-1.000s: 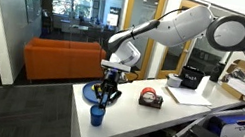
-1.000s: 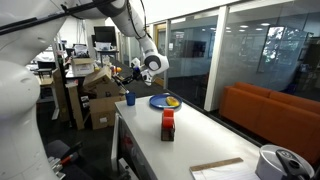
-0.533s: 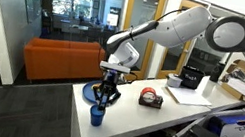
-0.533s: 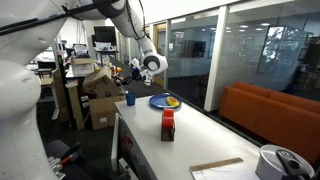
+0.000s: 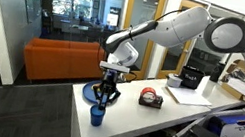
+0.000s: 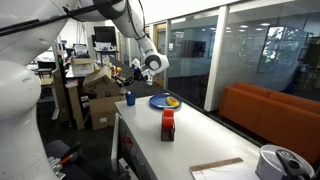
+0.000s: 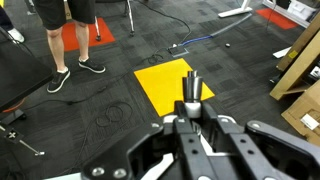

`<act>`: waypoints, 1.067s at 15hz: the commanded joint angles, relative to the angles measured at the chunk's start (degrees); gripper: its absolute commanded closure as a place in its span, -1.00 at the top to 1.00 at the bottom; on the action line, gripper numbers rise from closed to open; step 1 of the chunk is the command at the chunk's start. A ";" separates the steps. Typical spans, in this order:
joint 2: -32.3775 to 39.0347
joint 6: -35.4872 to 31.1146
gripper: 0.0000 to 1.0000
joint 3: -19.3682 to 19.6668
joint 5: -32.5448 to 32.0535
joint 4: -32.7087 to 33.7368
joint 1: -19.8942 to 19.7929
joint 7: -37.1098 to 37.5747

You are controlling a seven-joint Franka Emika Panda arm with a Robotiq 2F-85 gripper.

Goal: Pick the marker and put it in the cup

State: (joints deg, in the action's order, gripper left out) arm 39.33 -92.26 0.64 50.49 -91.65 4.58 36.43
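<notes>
My gripper (image 5: 106, 94) is shut on the marker (image 7: 190, 88), a short dark stick with a pale band that pokes out between the fingers in the wrist view. The gripper (image 6: 129, 72) hangs near the table's end, just above the small blue cup (image 5: 96, 116). The cup (image 6: 129, 98) stands upright by the table corner. In an exterior view the marker's lower end seems to reach close to the cup's rim, but I cannot tell if it is inside. The cup does not show in the wrist view, where the jaws (image 7: 190, 108) face the floor.
A wide blue plate (image 6: 160, 102) with yellow contents lies behind the cup. A red-and-black tape dispenser (image 5: 150, 98) (image 6: 168, 124) stands mid-table. Papers and a black box (image 5: 192, 81) sit at the far end. People's legs (image 7: 70, 30) and a yellow floor square (image 7: 170, 82) show below.
</notes>
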 commanded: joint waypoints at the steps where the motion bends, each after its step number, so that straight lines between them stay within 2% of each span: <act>1: 2.56 0.64 -0.91 -0.03 -2.25 4.09 -0.07 -0.24; 14: 6.82 1.39 -0.91 -1.07 -3.65 9.04 -0.10 -1.56; 16: 6.92 1.59 -0.09 -1.01 -3.95 9.32 -0.09 -1.63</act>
State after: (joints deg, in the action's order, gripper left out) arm 44.99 -92.18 0.18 47.82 -84.70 5.01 35.38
